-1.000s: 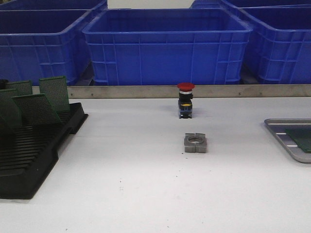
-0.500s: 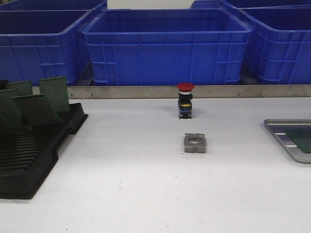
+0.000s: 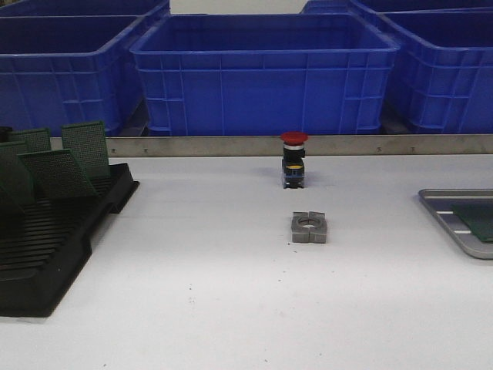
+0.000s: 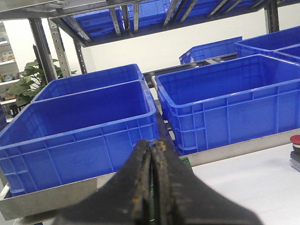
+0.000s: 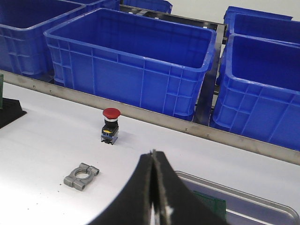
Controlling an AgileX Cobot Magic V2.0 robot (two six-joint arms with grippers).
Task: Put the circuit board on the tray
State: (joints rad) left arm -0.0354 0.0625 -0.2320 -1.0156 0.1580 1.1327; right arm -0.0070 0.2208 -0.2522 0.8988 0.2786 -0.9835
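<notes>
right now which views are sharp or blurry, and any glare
Front view: evenly lit, slightly soft, boards in the black rack dim. Left wrist view: closed fingers blurred, bright backlight overhead. Right wrist view: sharpest, soft sheen on the tray rim.

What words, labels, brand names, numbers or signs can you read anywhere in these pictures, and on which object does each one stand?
None can be read.
Red push button: a small yellow patch on its body, too small to read.
Blue bins: plain ribbed walls, no print visible.
Green circuit boards in the black rack: only hole grids.
Tray: pale ridges, no marks.
</notes>
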